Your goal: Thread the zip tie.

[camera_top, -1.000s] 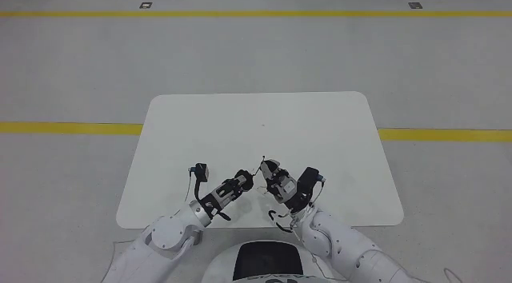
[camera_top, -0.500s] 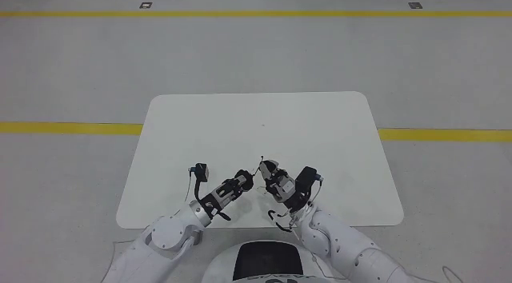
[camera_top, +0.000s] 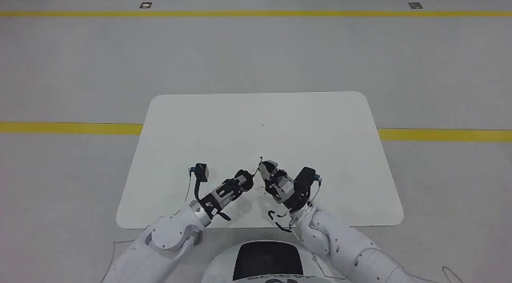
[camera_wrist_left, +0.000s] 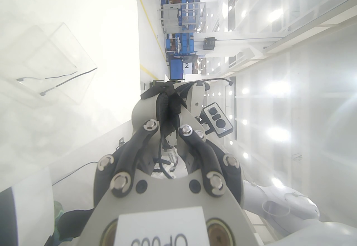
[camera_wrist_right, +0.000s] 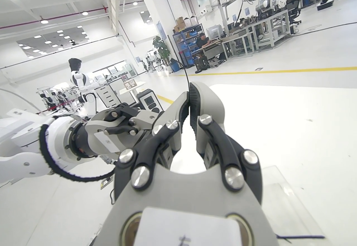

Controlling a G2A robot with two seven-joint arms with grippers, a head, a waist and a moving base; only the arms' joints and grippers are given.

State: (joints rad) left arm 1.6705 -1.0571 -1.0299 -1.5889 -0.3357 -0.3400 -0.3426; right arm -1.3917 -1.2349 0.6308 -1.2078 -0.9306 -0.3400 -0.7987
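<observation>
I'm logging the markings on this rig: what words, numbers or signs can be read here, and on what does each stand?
None reads whole.
Upside-down label at the base of the left hand: cut by the frame edge.
Cut-off label at the base of the right hand: one partial mark.
Small tag on the left hand: too small.
Blue sign in the hall: partly hidden.
</observation>
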